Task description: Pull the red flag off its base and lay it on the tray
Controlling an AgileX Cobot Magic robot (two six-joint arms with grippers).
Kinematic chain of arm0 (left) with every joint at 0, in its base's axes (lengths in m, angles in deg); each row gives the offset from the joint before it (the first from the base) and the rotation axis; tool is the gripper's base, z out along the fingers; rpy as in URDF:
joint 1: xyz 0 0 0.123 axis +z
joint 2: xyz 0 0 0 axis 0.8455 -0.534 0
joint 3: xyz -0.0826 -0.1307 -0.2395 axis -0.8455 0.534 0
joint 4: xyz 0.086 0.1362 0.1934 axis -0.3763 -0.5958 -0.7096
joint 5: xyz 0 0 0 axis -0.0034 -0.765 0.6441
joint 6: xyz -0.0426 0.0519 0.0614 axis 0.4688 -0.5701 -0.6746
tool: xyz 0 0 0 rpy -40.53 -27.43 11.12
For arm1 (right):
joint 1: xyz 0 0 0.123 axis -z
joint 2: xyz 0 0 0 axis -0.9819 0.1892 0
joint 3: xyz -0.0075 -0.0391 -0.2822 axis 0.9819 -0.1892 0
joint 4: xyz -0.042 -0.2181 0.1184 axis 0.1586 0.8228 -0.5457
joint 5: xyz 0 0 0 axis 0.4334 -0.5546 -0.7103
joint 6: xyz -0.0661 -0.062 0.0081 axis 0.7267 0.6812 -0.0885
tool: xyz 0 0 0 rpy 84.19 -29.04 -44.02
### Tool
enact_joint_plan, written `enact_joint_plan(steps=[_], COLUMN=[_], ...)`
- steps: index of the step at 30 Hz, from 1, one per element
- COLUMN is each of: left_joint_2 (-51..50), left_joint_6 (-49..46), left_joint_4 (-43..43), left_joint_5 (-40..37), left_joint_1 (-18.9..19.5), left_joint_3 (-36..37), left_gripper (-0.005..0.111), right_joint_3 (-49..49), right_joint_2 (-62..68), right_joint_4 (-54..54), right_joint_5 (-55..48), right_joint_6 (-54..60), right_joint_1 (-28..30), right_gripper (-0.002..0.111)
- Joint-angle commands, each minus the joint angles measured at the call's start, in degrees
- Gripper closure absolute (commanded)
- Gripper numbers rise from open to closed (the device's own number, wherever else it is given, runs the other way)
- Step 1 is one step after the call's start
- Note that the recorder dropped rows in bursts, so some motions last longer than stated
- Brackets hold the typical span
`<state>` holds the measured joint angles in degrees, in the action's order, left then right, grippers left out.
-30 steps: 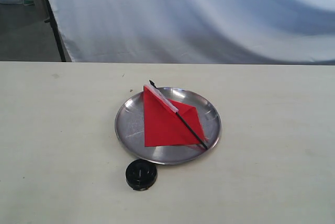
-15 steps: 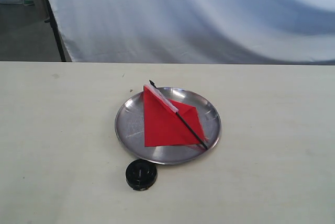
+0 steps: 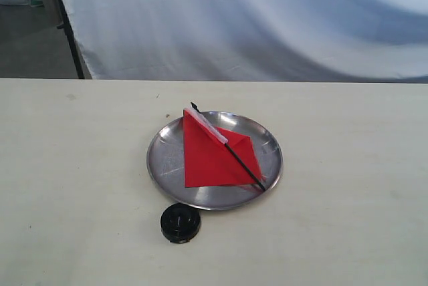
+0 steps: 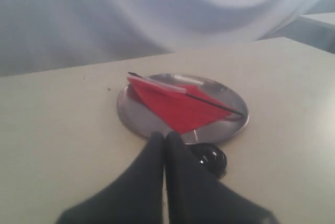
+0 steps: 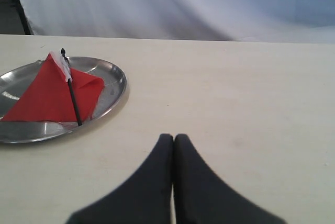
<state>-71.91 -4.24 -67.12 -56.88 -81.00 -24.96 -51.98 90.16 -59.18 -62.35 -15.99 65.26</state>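
The red flag point(image 3: 212, 156) lies on the round steel tray point(image 3: 164, 159) at the table's middle, its black pole slanting across to the rim. The small black base point(image 3: 180, 222) sits on the table just in front of the tray, empty. Neither gripper shows in the exterior view. In the left wrist view my left gripper point(image 4: 165, 139) is shut on nothing, short of the tray point(image 4: 131, 114), with the flag point(image 4: 180, 106) beyond and the base point(image 4: 210, 158) beside its fingers. My right gripper point(image 5: 173, 139) is shut and empty, over bare table, apart from the tray point(image 5: 112, 80) and flag point(image 5: 52, 93).
A pale cloth backdrop point(image 3: 254, 19) hangs behind the table's far edge. A dark stand leg point(image 3: 70, 39) rises at the back left. The cream tabletop point(image 3: 348, 166) spreads wide on both sides of the tray.
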Motion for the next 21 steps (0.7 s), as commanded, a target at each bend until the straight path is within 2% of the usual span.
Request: enact_joint_plan(steps=[1,9,21], left_joint_2=[0.4,0.4,0.4], left_joint_6=[-0.87,-5.68,-5.58], left_joint_4=[1.05,3.24,3.24], left_joint_5=[-3.02,-8.13,-8.38], left_joint_1=[-0.3,-0.3,-0.3], left_joint_3=[0.23,0.23,0.23], left_gripper=[0.107,0.107,0.107], right_joint_3=[-0.2,-0.2,-0.2], right_joint_2=[-0.4,-0.4,-0.4], right_joint_4=[-0.15,-0.15,-0.15], right_joint_5=[0.4,0.4,0.4], right_joint_6=[-0.13,-0.13,-0.13], right_joint_1=[-0.08,-0.08,-0.08], right_gripper=[0.109,0.109,0.109])
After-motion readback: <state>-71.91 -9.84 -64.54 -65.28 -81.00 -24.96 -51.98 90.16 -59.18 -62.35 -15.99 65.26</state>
